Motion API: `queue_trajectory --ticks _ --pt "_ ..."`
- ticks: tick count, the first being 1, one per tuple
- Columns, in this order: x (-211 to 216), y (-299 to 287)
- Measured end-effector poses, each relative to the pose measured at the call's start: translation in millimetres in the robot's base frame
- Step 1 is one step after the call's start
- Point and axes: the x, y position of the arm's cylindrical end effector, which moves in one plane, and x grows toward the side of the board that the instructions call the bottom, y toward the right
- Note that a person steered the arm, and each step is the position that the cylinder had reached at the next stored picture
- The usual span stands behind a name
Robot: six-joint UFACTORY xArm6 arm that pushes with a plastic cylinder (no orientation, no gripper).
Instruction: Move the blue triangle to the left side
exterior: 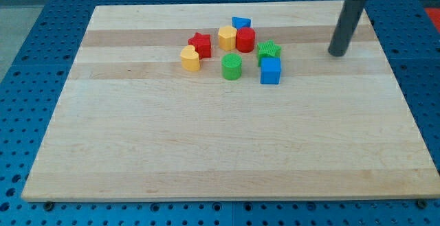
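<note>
Camera view: my tip (337,53), bare and touching nothing, stands well right of the blue triangle (240,23), which sits far-side behind the red cylinder (245,39)

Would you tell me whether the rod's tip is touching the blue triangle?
Apart. The camera view shows my tip far toward the view's right of the blue triangle, bare board between.
</note>
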Motion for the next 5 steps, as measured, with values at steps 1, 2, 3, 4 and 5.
queue_trajectory --ticks 1,2,3,4,5 --pt "-28 -42" --pt "-31 -106" --pt "-33 -168" --pt "-34 -166" --pt "-36 -143"
